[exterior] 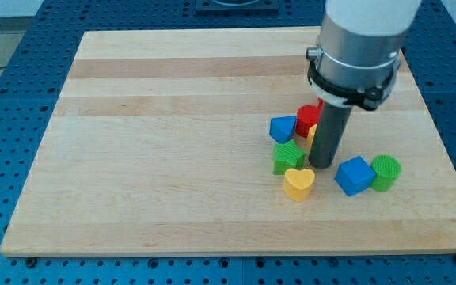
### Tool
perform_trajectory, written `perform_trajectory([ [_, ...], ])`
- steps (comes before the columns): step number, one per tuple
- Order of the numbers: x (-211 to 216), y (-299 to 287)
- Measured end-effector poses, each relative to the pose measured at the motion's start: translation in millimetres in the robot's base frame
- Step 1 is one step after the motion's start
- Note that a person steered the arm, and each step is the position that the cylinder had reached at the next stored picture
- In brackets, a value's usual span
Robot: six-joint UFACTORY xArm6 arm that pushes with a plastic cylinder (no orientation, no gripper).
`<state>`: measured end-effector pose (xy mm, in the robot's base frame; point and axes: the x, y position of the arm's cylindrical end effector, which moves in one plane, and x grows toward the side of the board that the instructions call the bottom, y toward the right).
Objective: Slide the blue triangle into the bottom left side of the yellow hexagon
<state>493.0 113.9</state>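
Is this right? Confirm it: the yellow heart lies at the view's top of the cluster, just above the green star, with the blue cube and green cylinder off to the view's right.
Not quite. The camera view shows the yellow heart at the view's bottom of the cluster, just below the green star, not above it. The rest holds: the blue cube and green cylinder sit off to the view's right.

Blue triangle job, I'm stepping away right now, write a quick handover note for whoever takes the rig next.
Tip: my tip is down on the board, just to the view's right of the green block and above the yellow heart.
Blocks: the blue triangle sits to the view's left of the red block. The yellow hexagon is mostly hidden behind the rod, only a sliver shows. A blue cube and green cylinder lie to the view's right.
Done: cannot tell whether the triangle touches the hexagon.
Left: push the triangle against the hexagon's bottom left side.
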Motion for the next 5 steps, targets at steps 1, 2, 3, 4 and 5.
perform_trajectory([
  [1,-27,0],
  [2,-38,5],
  [3,-15,-2],
  [4,-9,-37],
  [5,-13,-71],
])
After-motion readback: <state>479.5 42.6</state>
